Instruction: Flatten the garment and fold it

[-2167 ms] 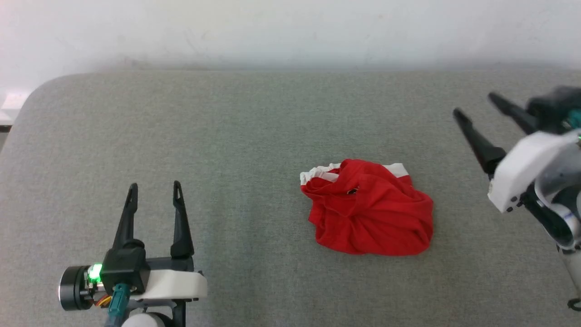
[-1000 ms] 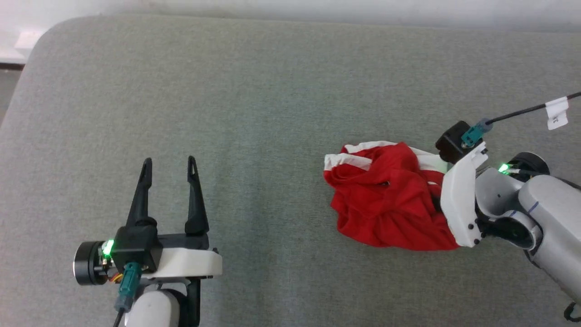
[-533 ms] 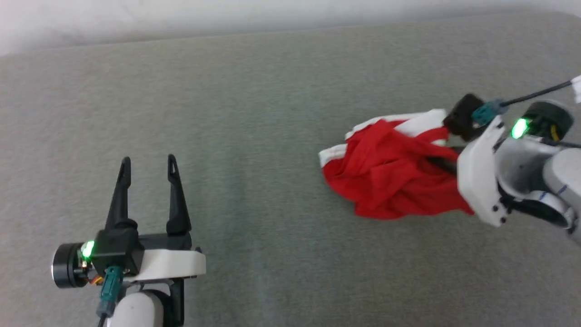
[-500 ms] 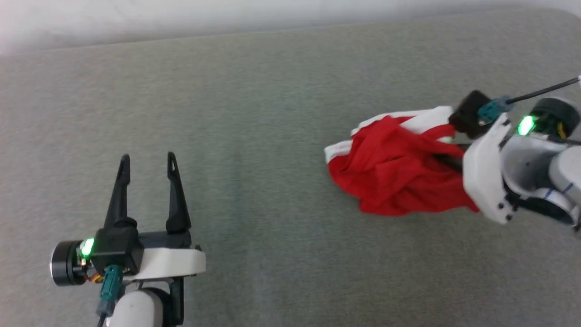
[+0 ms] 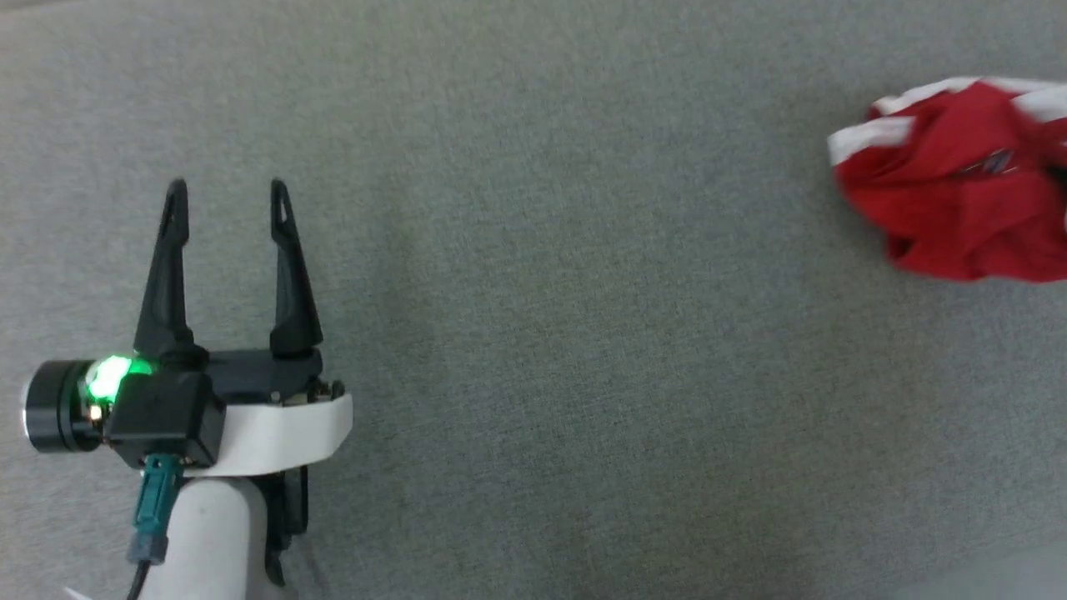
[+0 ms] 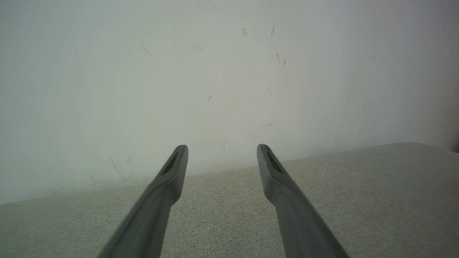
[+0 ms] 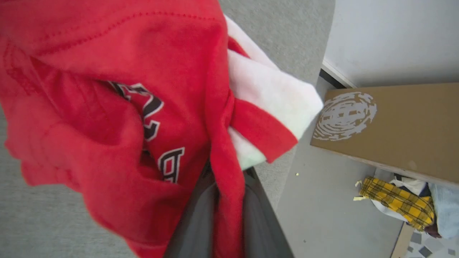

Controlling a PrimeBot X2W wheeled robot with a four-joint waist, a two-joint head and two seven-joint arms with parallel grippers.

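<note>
Grey padded worktop (image 7: 279, 36) ends just beside your right hand (image 7: 228, 193), pinching only a bunched fold of red shorts (image 7: 107, 107); a slip could drop them onto the floor (image 7: 322, 204).

Count by kind, all views

- Garment (image 5: 959, 200): 1, red
- White bands on it: 2 in head view
- Printed letters on it: 2 partly showing in right wrist view, others lost in folds, not countable
- Grippers: 2, left gripper (image 5: 227, 190) and right gripper (image 7: 223, 200)
- Fingers (image 5: 165, 275): 2 per gripper, 4 in all
- Green light (image 5: 108, 379): 1, at left wrist
- Teal plug (image 5: 154, 508): 1, below that light
- Tabletop (image 5: 583, 350): 1, grey
- Wall (image 6: 215, 71): 1
- Box (image 7: 405, 136): 1, brown
- Round print (image 7: 345, 115) on box: 1, pale
- Plaid cloth (image 7: 394, 202): 1, yellow
- Pale cloths heaped beside it: number unclear
</note>
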